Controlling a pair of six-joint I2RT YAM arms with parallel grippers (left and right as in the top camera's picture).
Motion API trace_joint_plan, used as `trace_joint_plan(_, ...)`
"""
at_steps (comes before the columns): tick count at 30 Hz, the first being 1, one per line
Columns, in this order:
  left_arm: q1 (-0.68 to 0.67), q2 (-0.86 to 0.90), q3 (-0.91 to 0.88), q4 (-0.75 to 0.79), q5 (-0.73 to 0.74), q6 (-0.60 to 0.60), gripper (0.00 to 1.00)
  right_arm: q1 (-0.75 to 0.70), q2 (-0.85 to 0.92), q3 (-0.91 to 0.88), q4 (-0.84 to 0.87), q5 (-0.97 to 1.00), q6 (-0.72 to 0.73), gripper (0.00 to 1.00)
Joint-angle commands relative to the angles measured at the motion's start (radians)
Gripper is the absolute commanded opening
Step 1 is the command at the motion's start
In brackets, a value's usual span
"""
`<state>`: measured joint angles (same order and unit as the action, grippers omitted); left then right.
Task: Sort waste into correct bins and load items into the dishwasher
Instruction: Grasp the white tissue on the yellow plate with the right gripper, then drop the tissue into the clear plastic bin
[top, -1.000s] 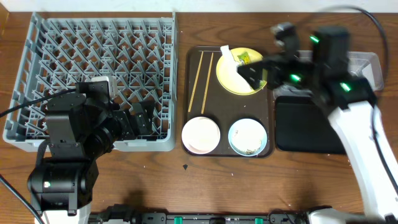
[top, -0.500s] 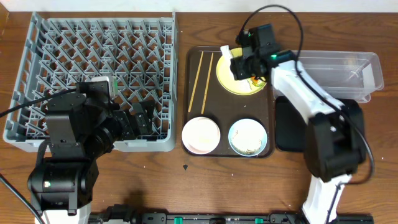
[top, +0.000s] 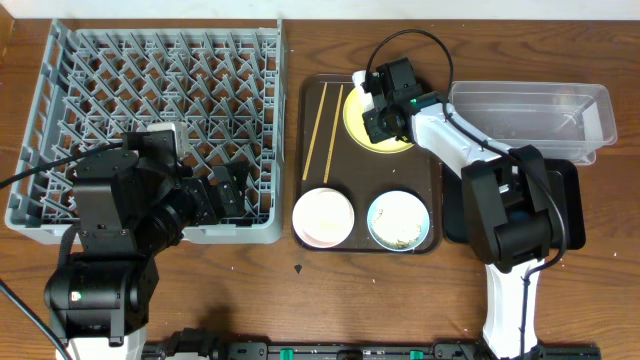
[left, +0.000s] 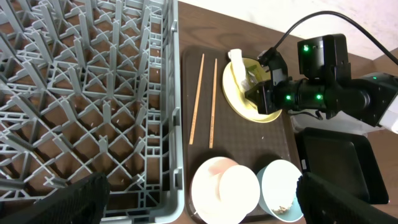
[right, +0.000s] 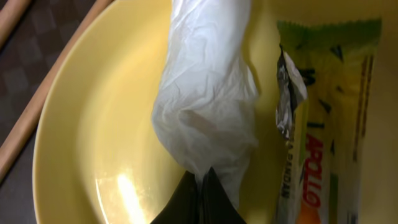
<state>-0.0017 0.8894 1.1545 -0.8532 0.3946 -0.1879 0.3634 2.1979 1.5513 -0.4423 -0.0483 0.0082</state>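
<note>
My right gripper (right: 200, 186) is shut on the near end of the crumpled white paper wrapper (right: 205, 99), which lies on the pale-yellow plate (top: 360, 135). The green-and-orange sachet (right: 323, 124) lies beside it on the plate (right: 93, 124). My left gripper (top: 215, 195) hangs open over the front right corner of the grey dishwasher rack (top: 150, 110), with nothing between its fingers (left: 74, 199). On the brown serving tray (top: 312, 180) lie the wooden chopsticks (top: 322, 130), the white bowl (top: 322, 217) and the light-blue bowl (top: 398, 220) with food crumbs (left: 283, 208).
The clear tub (top: 530, 115) stands at the back right. The black tray (top: 452, 210) lies in front of it, partly hidden under my right arm. The small white cup (left: 239, 193) seems to sit in the white bowl.
My right arm came down from high up to the yellow plate and its jaws shut on the white wrapper. The left arm has not moved.
</note>
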Motion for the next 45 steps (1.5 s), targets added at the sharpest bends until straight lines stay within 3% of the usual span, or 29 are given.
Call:
trace_joint_plan(1,0.002,-0.002,0.016,0.001,0.016,-0.009,0.97,0.008,-0.056,0.006,-0.029,0.002,0.069,0.01)
trace_joint_plan(12,0.002,-0.002,0.016,0.0,0.016,-0.009,0.97,-0.145,-0.377,0.006,-0.219,-0.01,0.309,0.01)
trace_joint_plan(18,0.002,-0.002,0.016,-0.006,0.016,-0.009,0.97,-0.28,-0.38,0.005,-0.361,0.102,0.509,0.01)
trace_joint_plan(23,0.002,-0.002,0.016,-0.006,0.016,-0.009,0.97,-0.355,-0.342,0.004,-0.354,0.142,0.6,0.01)
trace_joint_plan(24,0.002,-0.002,0.016,-0.006,0.016,-0.009,0.97,-0.363,-0.335,0.004,-0.346,0.142,0.601,0.04)
trace_joint_plan(26,0.002,-0.002,0.016,-0.006,0.016,-0.009,0.97,-0.371,-0.333,0.004,-0.331,0.13,0.602,0.38)
trace_joint_plan(27,0.002,-0.002,0.016,-0.006,0.016,-0.009,0.97,-0.372,-0.338,0.005,-0.303,0.108,0.585,0.67)
trace_joint_plan(28,0.002,-0.002,0.016,-0.007,0.016,-0.009,0.97,-0.37,-0.345,0.007,-0.293,0.09,0.573,0.72)
trace_joint_plan(31,0.002,-0.002,0.016,-0.006,0.016,-0.009,0.97,-0.365,-0.382,0.008,-0.249,0.003,0.525,0.73)
trace_joint_plan(35,0.002,-0.002,0.016,-0.006,0.016,-0.009,0.97,-0.325,-0.442,0.008,-0.193,-0.14,0.377,0.62)
trace_joint_plan(41,0.002,-0.002,0.016,-0.006,0.016,-0.009,0.97,-0.175,-0.46,0.006,-0.2,-0.127,0.193,0.45)
trace_joint_plan(45,0.002,-0.002,0.016,-0.006,0.016,-0.009,0.97,-0.083,-0.438,0.005,-0.221,-0.002,0.17,0.38)
